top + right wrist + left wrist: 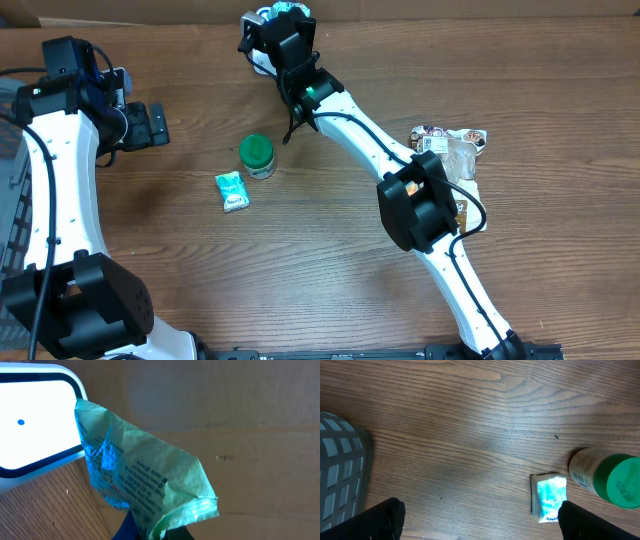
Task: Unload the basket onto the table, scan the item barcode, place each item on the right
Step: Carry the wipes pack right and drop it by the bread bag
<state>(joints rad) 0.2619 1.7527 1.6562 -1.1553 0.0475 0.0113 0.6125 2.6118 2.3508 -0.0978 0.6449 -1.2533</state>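
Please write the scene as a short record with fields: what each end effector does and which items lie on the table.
Right end effector: shut on crinkled green plastic packet
Packet position: held next to white scanner with glowing window
Left end effector: open, empty, over wooden table
On table: green-lidded round jar, small teal foil sachet, apart
Far right: pile of mixed small packages

i've got the wooden table (330, 250) carrying a green-lidded jar (257, 156), a teal packet (232, 190) just beside it, and snack packets (452, 148) well apart at right.
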